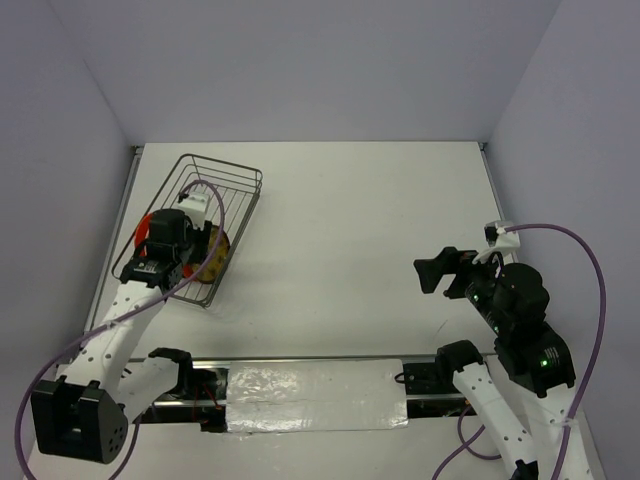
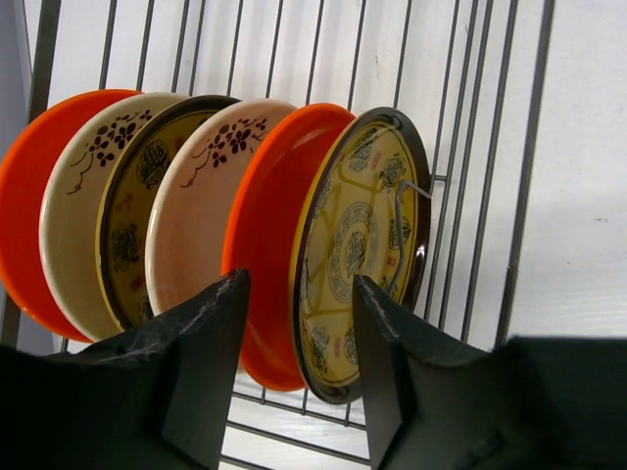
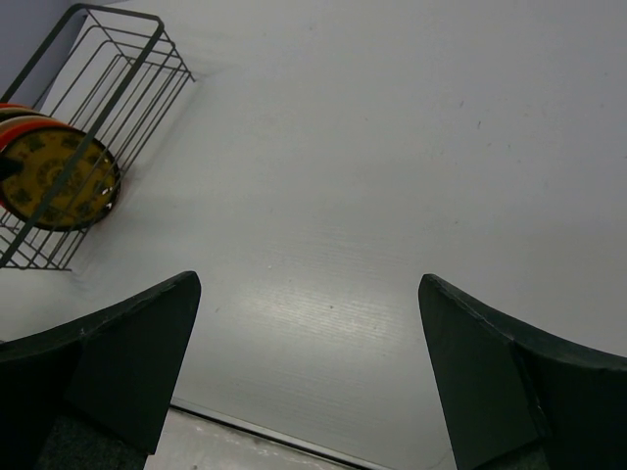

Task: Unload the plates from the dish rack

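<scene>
The grey wire dish rack (image 1: 232, 180) stands at the far left of the table. Several plates stand upright in it in a row: orange-red (image 2: 20, 215), cream with a dark blotch (image 2: 83, 196), dark brown with gold (image 2: 132, 215), another cream (image 2: 201, 215), another orange-red (image 2: 269, 225), and a brown-and-gold one (image 2: 362, 235) at the right end. My left gripper (image 2: 299, 343) is closing inside the rack. Its fingers (image 2: 211, 362) straddle the lower rims of the last orange-red and brown-and-gold plates and are closing on them. My right gripper (image 3: 309, 333) is open and empty above bare table.
The rack's wires (image 2: 470, 147) run behind and under the plates. In the right wrist view the rack (image 3: 127, 69) sits far to the upper left with a brown-and-gold plate (image 3: 59, 181) showing. A metal strip (image 1: 320, 360) runs along the table's near edge.
</scene>
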Available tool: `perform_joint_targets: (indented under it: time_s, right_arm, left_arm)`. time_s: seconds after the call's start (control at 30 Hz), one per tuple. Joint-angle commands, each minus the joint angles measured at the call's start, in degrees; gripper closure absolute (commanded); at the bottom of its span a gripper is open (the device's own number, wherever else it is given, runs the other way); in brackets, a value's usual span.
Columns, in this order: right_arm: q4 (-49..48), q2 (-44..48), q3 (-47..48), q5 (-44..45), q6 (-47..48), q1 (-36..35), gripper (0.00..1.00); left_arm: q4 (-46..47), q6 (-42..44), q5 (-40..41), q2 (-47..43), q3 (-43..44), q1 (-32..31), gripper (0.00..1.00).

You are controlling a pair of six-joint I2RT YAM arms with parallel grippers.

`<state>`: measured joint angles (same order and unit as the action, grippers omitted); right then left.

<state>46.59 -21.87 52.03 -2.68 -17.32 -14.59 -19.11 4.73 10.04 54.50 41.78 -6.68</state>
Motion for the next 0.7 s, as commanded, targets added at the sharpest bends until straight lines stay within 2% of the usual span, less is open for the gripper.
perform_joint_targets:
  time_s: [0.0, 0.23, 0.33, 0.4, 0.43, 0.47, 0.67]
  right_arm:
    - [-3.7, 0.07, -0.61, -1.72, -0.61, 0.09, 0.0]
    - [-4.14, -0.28, -0.97, -2.07, -1.05, 0.0, 0.0]
    - [-3.79, -0.19, -0.62, -1.63, -1.14, 0.0, 0.0]
    - [-3.35, -0.19, -0.18, -1.02, -1.14, 0.0, 0.0]
    - [-3.17, -0.11, -0.09, -0.84, -1.14, 0.0, 0.0]
    - [-3.08, -0.02, 0.09, -0.58, -1.14, 0.0, 0.0]
    - [-4.4, -0.45, -0.09, 0.74, -1.84, -0.09, 0.0]
  left_arm:
    - [6.37, 1.77, 0.33, 1.39, -0.56, 0.96, 0.42]
    - [6.72, 1.68, -1.69, 3.86, -0.74, 2.11, 0.63]
    - [6.28, 1.42, -1.6, 3.25, -0.3, 2.63, 0.79]
    - [5.41, 1.51, -1.87, 2.11, 0.76, 2.72, 0.84]
    - [4.71, 1.77, -1.7, 1.67, 1.19, 2.81, 0.95]
    - [4.18, 1.86, -1.35, 0.62, 2.42, 2.81, 0.99]
    - [-0.92, 4.05, -1.78, -3.78, 12.33, 2.81, 1.0]
